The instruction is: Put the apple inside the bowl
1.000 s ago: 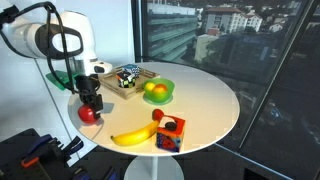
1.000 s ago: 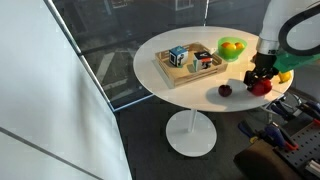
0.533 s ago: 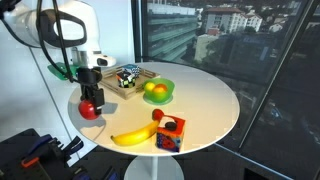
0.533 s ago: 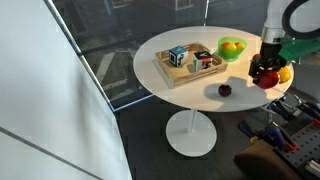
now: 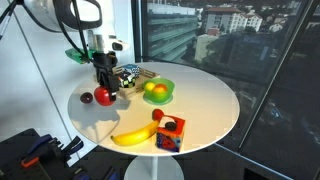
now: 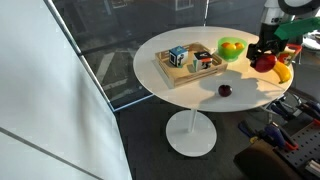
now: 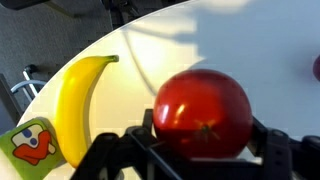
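My gripper [image 5: 104,90] is shut on the glossy red apple [image 5: 104,96] and holds it above the round white table, left of the light-green bowl [image 5: 158,92]. In an exterior view the gripper [image 6: 263,58] and apple [image 6: 265,63] hang just right of the bowl [image 6: 232,48]. The bowl holds a yellow and an orange fruit. In the wrist view the apple [image 7: 203,112] fills the space between the two black fingers of the gripper [image 7: 203,135], stem end towards the camera.
A small dark ball [image 5: 86,98] [image 6: 224,90] lies on the table near the apple. A banana [image 5: 133,136] [image 7: 78,95] and a colourful cube [image 5: 169,133] lie near the table edge. A wooden tray [image 5: 131,77] [image 6: 190,64] with blocks stands beside the bowl.
The gripper has lifted the apple off the table and carried it up and towards the bowl. The dark ball stays where it was.
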### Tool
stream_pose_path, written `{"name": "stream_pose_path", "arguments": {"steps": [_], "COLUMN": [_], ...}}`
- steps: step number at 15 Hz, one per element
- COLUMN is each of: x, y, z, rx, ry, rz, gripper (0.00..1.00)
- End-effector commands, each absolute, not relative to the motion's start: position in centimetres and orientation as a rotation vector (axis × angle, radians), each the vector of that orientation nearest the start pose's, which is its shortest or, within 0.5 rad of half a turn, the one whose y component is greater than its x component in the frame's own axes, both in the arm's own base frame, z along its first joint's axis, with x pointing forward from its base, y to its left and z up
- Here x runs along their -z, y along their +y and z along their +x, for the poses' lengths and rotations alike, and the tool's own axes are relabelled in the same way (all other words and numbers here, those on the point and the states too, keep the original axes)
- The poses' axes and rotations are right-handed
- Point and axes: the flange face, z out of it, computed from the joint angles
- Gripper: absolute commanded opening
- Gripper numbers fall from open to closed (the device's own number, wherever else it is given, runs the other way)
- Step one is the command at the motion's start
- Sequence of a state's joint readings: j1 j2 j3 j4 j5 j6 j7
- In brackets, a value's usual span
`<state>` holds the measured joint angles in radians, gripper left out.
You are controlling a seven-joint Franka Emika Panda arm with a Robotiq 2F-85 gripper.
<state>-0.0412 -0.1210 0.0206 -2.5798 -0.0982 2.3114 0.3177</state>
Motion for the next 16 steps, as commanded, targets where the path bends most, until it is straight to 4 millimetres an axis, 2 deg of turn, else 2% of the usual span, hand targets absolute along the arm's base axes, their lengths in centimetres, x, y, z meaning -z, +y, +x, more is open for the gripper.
{"name": "stream_pose_path", "arguments": {"steps": [1,13,16], "x": [-31.0,-34.5,-34.9], "y": [-2.6,-7.5,-8.6], "z": [45.3,55.0,57.2], "rx": [-0.232,-0.174,-0.151], "ry": [0.502,0.702,0.757], "rz": [-3.183,-3.173,-3.169], "gripper": [0.58,0.58,0.58]}}
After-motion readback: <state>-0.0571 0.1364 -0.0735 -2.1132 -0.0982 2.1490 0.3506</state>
